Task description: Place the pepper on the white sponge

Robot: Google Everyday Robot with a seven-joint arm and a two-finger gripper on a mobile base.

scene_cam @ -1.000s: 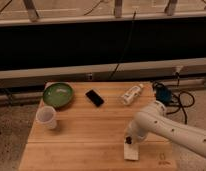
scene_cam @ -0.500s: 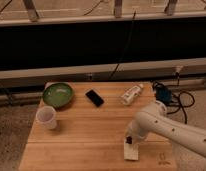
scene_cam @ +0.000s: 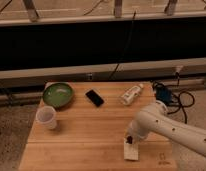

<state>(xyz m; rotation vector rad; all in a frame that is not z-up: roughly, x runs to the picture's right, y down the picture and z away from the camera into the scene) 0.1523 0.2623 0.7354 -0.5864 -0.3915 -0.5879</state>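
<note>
The white sponge (scene_cam: 131, 151) is a cream block lying near the front edge of the wooden table (scene_cam: 86, 135), right of centre. A tiny dark lump, the pepper (scene_cam: 129, 140), sits at the sponge's far end. My gripper (scene_cam: 129, 137) is right over that end of the sponge, at the tip of the white arm (scene_cam: 166, 125) that comes in from the right. The gripper touches or nearly touches the pepper.
A green bowl (scene_cam: 58, 95) stands at the back left, a translucent cup (scene_cam: 46, 117) in front of it. A black phone-like slab (scene_cam: 95, 98) lies mid-back. A white bottle (scene_cam: 131, 94) lies at the back right. Cables (scene_cam: 168, 95) hang at the right edge.
</note>
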